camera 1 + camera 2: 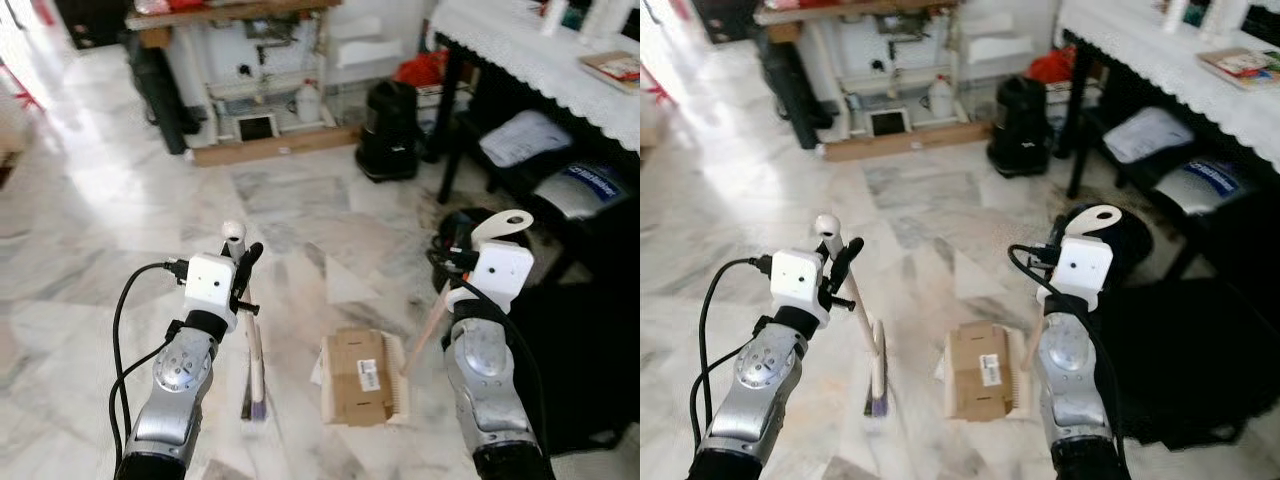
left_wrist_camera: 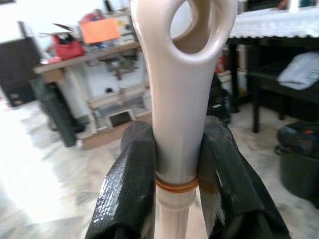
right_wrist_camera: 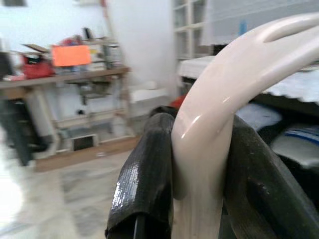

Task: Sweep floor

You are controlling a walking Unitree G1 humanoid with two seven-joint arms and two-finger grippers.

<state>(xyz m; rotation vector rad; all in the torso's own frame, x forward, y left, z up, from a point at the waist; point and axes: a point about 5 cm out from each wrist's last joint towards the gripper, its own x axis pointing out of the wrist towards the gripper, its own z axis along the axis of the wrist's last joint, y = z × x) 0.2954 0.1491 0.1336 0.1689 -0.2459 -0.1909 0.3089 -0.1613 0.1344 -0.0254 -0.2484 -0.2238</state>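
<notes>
From the left eye, the broom (image 1: 254, 372) is being held upright by the left gripper (image 1: 240, 262), its cream handle top poking out at about ten o'clock from picture centre and its dark bristles resting on the marble floor (image 1: 90, 200) at seven o'clock. The dustpan (image 1: 364, 377) is being held by the right gripper (image 1: 478, 262), its long handle slanting down to the pan at six o'clock. A flattened piece of cardboard (image 1: 358, 368) is lying in the pan.

From the right eye, broom head and pan are seen just beside each other, not touching. A black bin (image 1: 1023, 125) is standing at one o'clock, and a table with a lace cloth (image 1: 1160, 60) is running along the two o'clock edge.

In the left wrist view, the broom's looped handle end (image 2: 182, 94) is being squeezed between both black fingers (image 2: 130, 184), clenched tight just above an orange ring.

In the right wrist view, the dustpan's curved handle end (image 3: 214, 124) is being gripped between the fingers (image 3: 144, 184) in the same way.

As for risk: both grips are being taken right at the top of long handles, so the heads may well swing or twist. The cardboard is looking loose and could be tipped out if the pan is tilted. The table legs at three o'clock could be clipped by the right arm.
</notes>
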